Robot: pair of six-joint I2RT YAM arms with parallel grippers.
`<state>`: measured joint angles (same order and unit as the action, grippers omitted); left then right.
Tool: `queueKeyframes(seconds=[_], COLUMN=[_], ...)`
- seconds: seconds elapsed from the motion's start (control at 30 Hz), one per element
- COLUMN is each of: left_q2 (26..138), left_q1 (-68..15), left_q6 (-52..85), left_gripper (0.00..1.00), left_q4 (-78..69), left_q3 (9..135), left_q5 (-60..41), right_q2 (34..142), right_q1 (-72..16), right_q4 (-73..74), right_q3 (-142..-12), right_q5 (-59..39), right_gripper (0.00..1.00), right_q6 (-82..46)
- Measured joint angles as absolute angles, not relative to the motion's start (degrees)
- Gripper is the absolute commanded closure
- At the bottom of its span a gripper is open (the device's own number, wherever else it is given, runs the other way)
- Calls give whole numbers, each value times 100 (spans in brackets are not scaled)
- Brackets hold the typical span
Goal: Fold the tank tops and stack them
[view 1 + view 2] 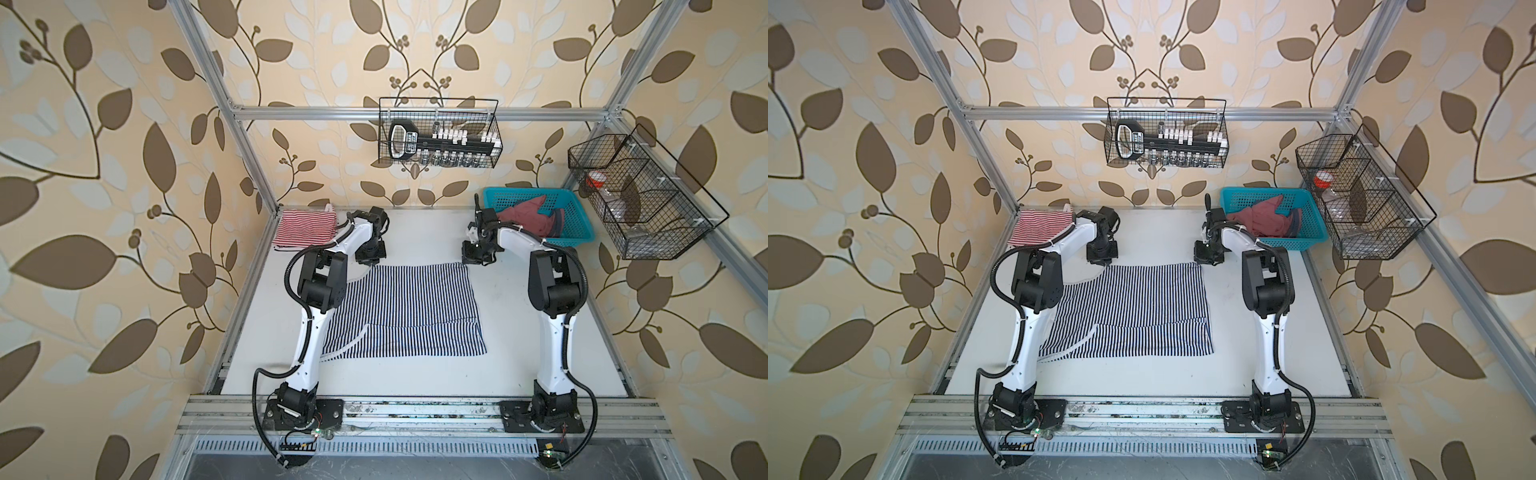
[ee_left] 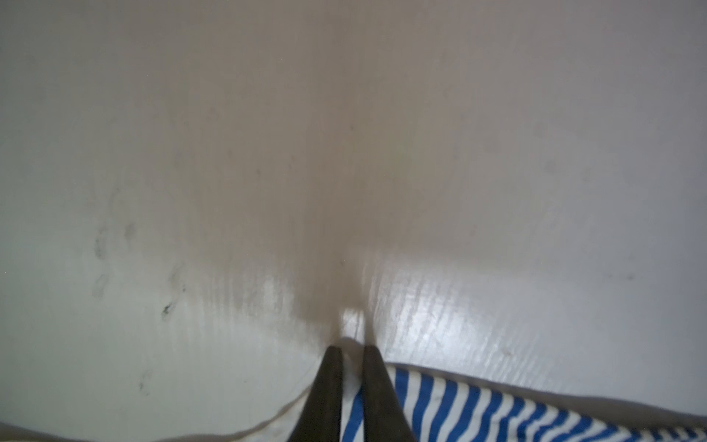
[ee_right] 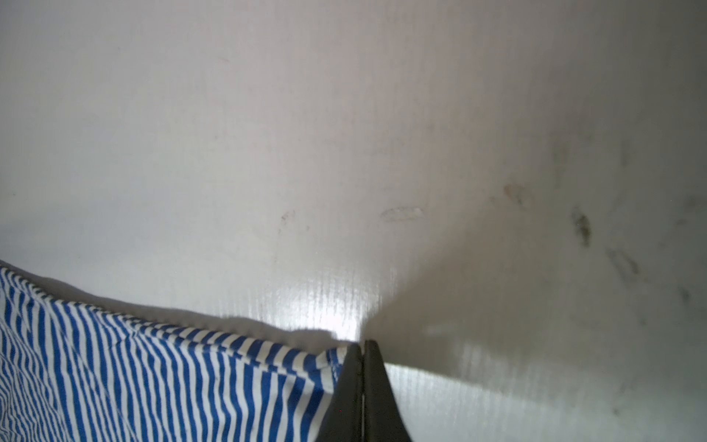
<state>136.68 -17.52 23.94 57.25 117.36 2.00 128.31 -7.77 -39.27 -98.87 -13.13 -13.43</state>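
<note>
1. The navy top [image 1: 407, 307] lies spread mid-frame on the worktop [image 1: 415, 382], its lower part already doubled over.
2. The left jaws sit at its upper left corner, nearly closed, with the edge of the navy top [image 2: 478, 413] between them. The right jaws sit at its upper right corner, fully closed, and appear to pinch the very tip of the navy top [image 3: 153, 382].
3. Both pinches look shallow, so a corner may slip out on lifting and the fold would land crooked.
4. The left jaws may have caught a single layer by the white trim; the layer beneath would then lag and bunch.
5. An uneven pull could drag the whole top and undo the doubled part.
6. The right arm is near the basket [image 1: 579, 220] that holds the red top [image 1: 528, 220], at upper right. A wide swing could knock it.
7. The red-striped top [image 1: 305, 230] lies folded at upper left.
8. No writing is readable. The label on the black tool [image 1: 401, 139] in the wire rack [image 1: 440, 99] is too small, and the red top shows no print.
</note>
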Motion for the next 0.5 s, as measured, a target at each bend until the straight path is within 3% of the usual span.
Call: queueKeyframes(seconds=[0.5], left_q2=[13089], left_q1=[-1752], left_q6=[2401], left_gripper=[100], left_q4=[5356], left_q3=[10857], left_q5=[193], right_q2=[11845], right_q1=[-777], right_q4=[-3577], right_q3=[-9109], right_q5=[-1393], right_gripper=[100], right_q6=[-1341])
